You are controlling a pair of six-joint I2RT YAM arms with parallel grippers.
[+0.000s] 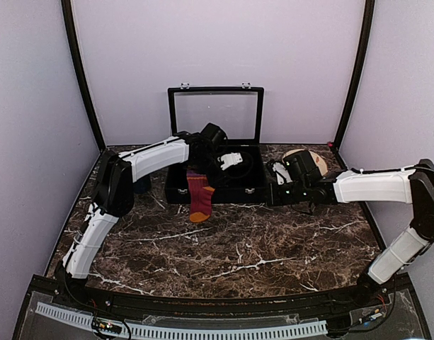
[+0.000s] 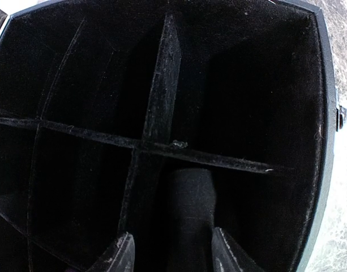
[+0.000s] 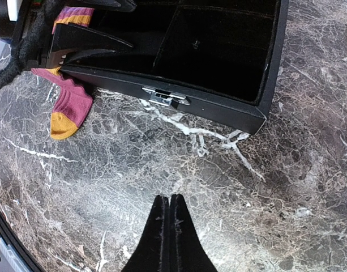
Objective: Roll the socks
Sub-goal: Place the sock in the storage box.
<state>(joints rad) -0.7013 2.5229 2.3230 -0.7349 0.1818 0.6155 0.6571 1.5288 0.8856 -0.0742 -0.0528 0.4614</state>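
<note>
The maroon-red sock (image 1: 200,195) with an orange toe hangs over the front wall of the open black case (image 1: 248,190), its toe on the table. It also shows in the right wrist view (image 3: 68,105), its purple-banded cuff inside the case. My left gripper (image 1: 229,166) is lowered into the case, jaws apart (image 2: 174,255). A dark fabric shape (image 2: 191,204), possibly the black sock, lies between them in a compartment; no stripes show. My right gripper (image 1: 273,180) is shut and empty (image 3: 170,199) above the marble, right of the case.
The case has a raised glass lid (image 1: 215,113) and felt dividers (image 2: 162,85), with a metal latch (image 3: 165,97) on its front. A beige round object (image 1: 312,160) lies behind my right arm. A dark blue cup (image 1: 141,185) is partly hidden behind my left arm.
</note>
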